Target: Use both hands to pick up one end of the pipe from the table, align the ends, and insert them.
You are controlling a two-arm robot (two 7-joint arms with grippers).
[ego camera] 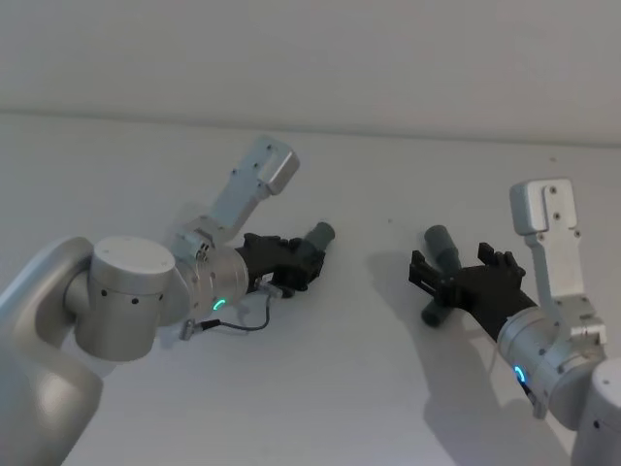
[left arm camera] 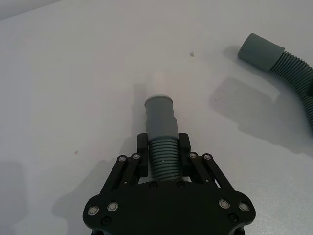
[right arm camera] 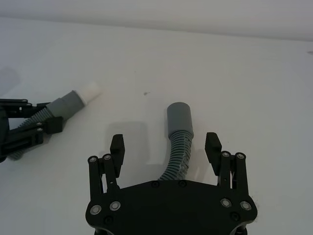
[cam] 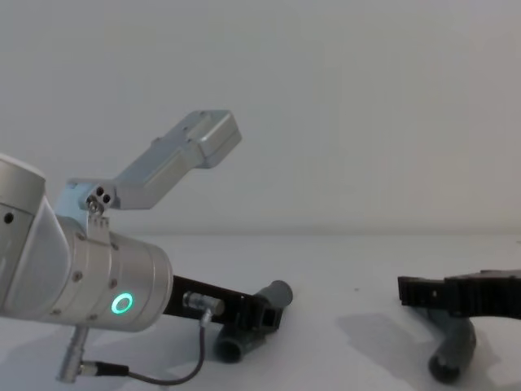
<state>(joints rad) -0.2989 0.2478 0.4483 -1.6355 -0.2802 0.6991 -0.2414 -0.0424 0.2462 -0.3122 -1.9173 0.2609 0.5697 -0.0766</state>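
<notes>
Hose piece, dark grey and ribbed with a white-tipped cuff [left arm camera: 161,117], is clamped by its ribs in my left end effector [left arm camera: 163,144]. Its plain-cuffed grey partner [right arm camera: 179,117] lies on the white worktop [right arm camera: 244,73], ungripped between the wide-open fingers of my right end effector [right arm camera: 165,143]. Closing off-centre could roll it and spoil alignment.

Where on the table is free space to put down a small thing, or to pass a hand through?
The widest bare table lies behind both pieces, up to the far edge. A second patch is in front, between the two arms. The gap between the white-tipped piece and the plain piece is smaller. Crowded: around the left gripper and the right gripper.
</notes>
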